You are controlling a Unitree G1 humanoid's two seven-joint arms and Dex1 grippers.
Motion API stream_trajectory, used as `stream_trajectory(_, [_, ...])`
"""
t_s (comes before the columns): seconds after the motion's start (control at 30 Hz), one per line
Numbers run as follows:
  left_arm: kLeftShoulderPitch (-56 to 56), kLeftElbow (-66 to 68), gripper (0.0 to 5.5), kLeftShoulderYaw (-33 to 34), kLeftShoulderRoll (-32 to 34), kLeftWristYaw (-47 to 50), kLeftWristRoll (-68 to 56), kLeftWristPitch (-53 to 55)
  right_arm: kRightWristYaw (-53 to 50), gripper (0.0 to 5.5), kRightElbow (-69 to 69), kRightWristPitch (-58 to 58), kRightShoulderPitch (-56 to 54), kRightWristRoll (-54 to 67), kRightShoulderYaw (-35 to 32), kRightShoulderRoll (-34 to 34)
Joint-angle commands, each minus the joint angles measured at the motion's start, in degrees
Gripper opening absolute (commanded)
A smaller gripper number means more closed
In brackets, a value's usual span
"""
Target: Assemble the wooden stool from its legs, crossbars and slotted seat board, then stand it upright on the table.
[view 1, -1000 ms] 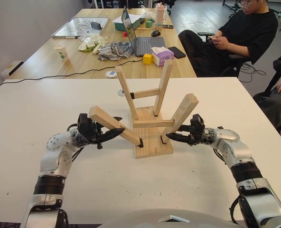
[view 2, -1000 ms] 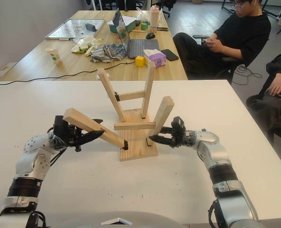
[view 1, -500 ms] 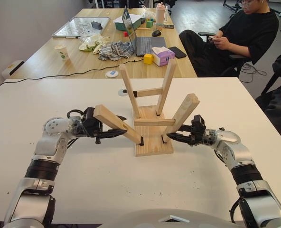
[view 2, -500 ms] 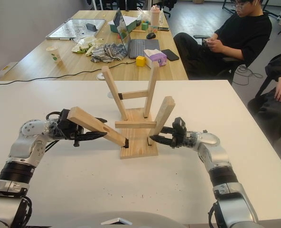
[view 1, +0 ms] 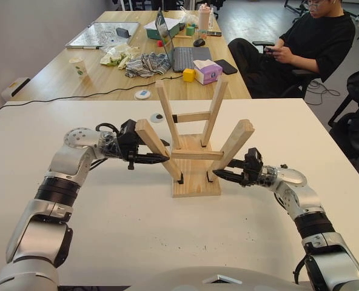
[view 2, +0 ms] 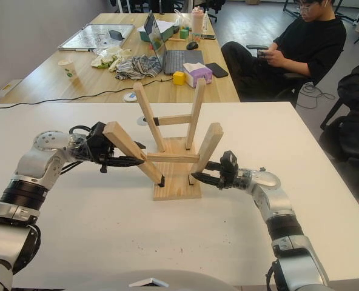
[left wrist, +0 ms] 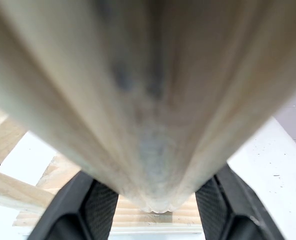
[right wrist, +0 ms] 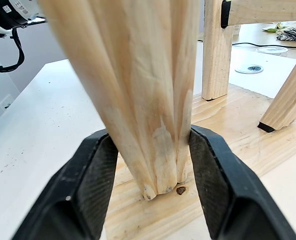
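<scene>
The left gripper's (view 1: 156, 159) fingers (left wrist: 99, 210) grasp the near left leg (view 1: 157, 147), which leans out to the left with its foot on the seat board (view 1: 195, 187). The right gripper's (view 1: 221, 174) fingers (right wrist: 92, 186) clamp the near right leg (view 1: 234, 145) close to its foot, and this leg leans right. The board lies flat on the white table (view 1: 137, 233). Two far legs (view 1: 214, 109) stand on the board, joined by a crossbar (view 1: 191, 117).
</scene>
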Motion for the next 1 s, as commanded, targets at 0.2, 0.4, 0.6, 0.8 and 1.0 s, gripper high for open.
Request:
stream_trajectory(0.2, [1.47, 4.21, 2.02, -7.68, 0.99, 0.44, 12.09, 1.78, -1.81, 2.16, 4.92, 3.56, 4.71, -5.58, 4.16, 0.98])
stream_trajectory(0.4, [1.39, 3.25, 2.02, -8.56, 0.57, 0.36, 11.89, 1.91, -1.94, 2.16, 4.76, 3.59, 4.95, -5.63, 4.30, 1.08])
stream_trajectory(0.6, [1.23, 1.40, 2.02, -9.41, 0.08, 0.13, 11.93, 2.46, -2.03, 2.16, 4.77, 3.52, 4.98, -5.67, 4.32, 1.12])
stream_trajectory(0.8, [1.32, -0.26, 2.02, -10.82, -0.83, 0.56, 12.73, 2.73, -2.01, 2.16, 4.72, 2.85, 5.06, -6.47, 4.74, 0.56])
stream_trajectory(1.0, [0.96, -2.96, 2.02, -12.09, -1.25, 1.84, 13.57, 3.18, -2.76, 2.14, 4.92, -0.41, 4.74, -10.61, 7.47, -1.30])
